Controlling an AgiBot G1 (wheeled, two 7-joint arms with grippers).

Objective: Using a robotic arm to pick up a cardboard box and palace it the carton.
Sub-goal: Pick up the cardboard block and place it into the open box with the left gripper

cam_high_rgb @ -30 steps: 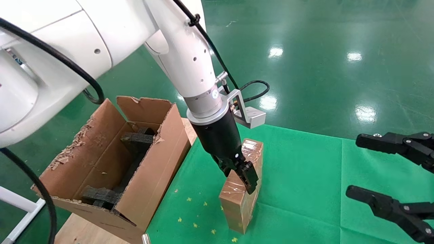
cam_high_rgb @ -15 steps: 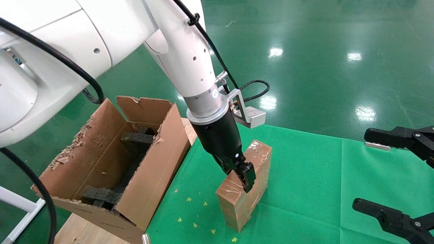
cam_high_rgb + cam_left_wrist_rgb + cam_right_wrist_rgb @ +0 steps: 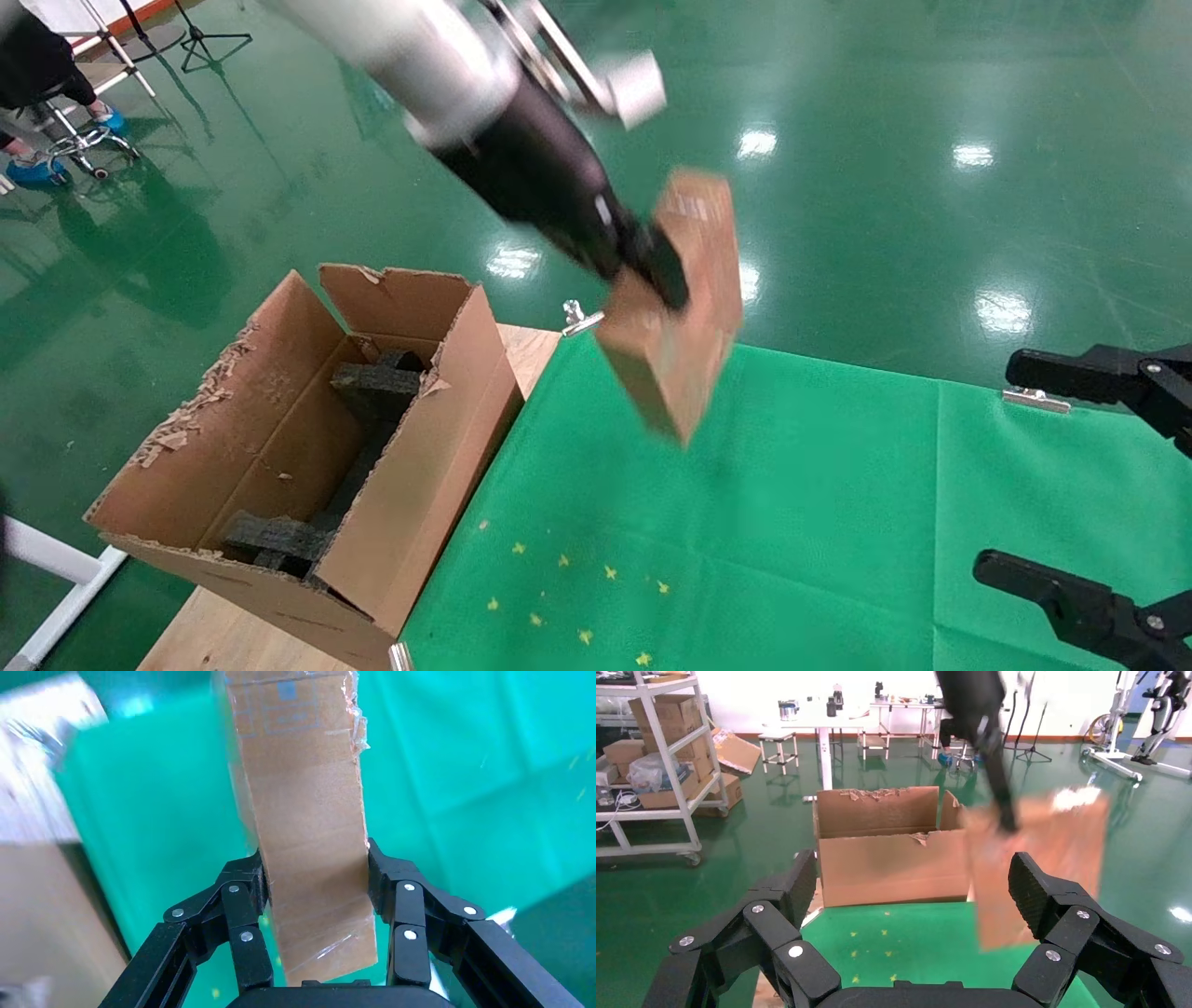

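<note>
My left gripper (image 3: 652,270) is shut on the small tape-wrapped cardboard box (image 3: 684,308) and holds it high in the air above the green mat, tilted. In the left wrist view both fingers press the box's (image 3: 309,832) two long sides. The large carton (image 3: 307,466) with ragged flaps and black foam inside stands to the left of the mat, open at the top. The box hangs to the right of the carton, apart from it. In the right wrist view the box (image 3: 1039,860) hangs in front of the carton (image 3: 891,846). My right gripper (image 3: 1108,485) is open and empty at the right edge.
The green mat (image 3: 792,522) covers the table and carries small yellow stars (image 3: 577,596) near the front. A metal clip (image 3: 577,317) sits at the mat's far corner. Wood tabletop (image 3: 223,634) shows under the carton. Shiny green floor lies beyond.
My left gripper has lifted the cardboard box off the mat, up and away from me, moving fast. The right gripper has barely moved.
</note>
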